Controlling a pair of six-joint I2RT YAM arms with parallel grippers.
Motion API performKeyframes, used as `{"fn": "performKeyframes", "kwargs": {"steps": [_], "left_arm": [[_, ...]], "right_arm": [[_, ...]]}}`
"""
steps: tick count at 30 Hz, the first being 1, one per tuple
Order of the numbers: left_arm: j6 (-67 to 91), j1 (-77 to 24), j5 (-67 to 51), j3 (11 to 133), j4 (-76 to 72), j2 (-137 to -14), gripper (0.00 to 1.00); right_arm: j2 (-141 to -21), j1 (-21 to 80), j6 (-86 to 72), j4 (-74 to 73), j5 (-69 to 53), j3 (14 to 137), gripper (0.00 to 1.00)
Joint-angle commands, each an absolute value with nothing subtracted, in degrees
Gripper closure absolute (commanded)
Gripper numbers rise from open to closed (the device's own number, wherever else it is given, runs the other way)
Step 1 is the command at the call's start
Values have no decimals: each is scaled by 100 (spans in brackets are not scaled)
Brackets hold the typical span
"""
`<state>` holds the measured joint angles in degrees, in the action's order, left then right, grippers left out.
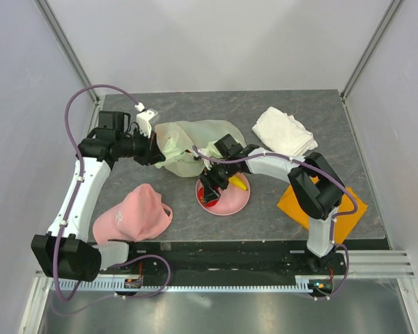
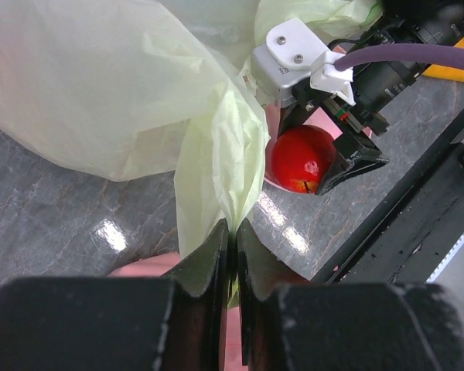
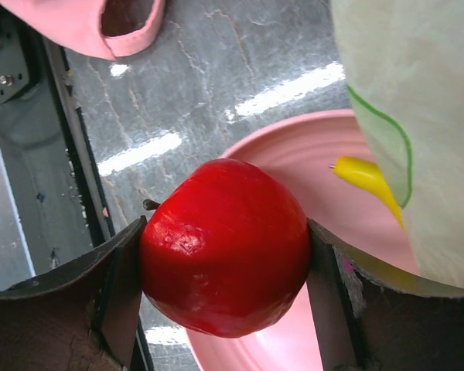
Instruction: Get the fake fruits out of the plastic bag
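Overhead view: a grey stone-patterned table (image 1: 195,104) carries a crumpled pale yellow-green plastic bag (image 1: 188,142) near its middle, towards the back edge. The left arm (image 1: 83,188) reaches the bag's left side. The right arm (image 1: 279,163) bends over a pink plate (image 1: 230,204) just in front of the bag, where a red apple (image 1: 209,199) and a yellow banana (image 1: 238,183) show. A white cloth (image 1: 284,131) lies near the back right corner, an orange cloth (image 1: 290,202) by the right edge, and a pink cap (image 1: 134,214) near the front left corner. Left wrist view: the left fingers (image 2: 213,267) are pressed together, pinching a fold of the bag. Right wrist view: the right fingers (image 3: 108,294) are clamped on the apple's two sides, over the plate's rim. The banana lies on the plate, partly behind the bag.
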<state>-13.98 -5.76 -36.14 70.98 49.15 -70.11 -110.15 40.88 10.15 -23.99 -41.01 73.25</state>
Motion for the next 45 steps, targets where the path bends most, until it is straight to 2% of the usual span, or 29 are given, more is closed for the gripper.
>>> {"fn": "performKeyframes", "kwargs": {"steps": [1,4,6,13,21,26,28,32,38,45], "left_arm": [[-1257,-589,-3744,7198,4755,-7119,87],[-1266,-589,-3771,7259,4746,-7172,87],[-1248,-589,-3788,7295,4737,-7181,87],[-1283,-589,-3788,7418,4737,-7163,87],[-1257,-589,-3850,7418,4658,-7163,87],[-1134,-589,-3876,7514,4623,-7181,87],[-1116,-589,-3894,7550,4605,-7181,87],[-1125,-589,-3841,7532,4597,-7146,87],[-1125,-589,-3832,7471,4597,-7049,87],[-1134,-589,-3823,7462,4597,-7040,87]], "right_arm": [[-11153,4087,1108,-2241,-4043,7550,31],[-11145,4061,1055,-2267,-4025,7620,22],[-11013,4026,1063,-2399,-4017,7734,2],[-10460,3946,1529,-3198,-3710,8059,2],[-10213,3955,1557,-3200,-2927,7910,2],[-9835,4393,1450,-3050,-2321,7823,16],[-9826,4543,1363,-3015,-1945,7770,16],[-9940,4851,1134,-2971,-1267,7857,11],[-10081,5124,1020,-3190,-335,7972,10],[-10301,5133,915,-3296,-456,8059,9]]}}
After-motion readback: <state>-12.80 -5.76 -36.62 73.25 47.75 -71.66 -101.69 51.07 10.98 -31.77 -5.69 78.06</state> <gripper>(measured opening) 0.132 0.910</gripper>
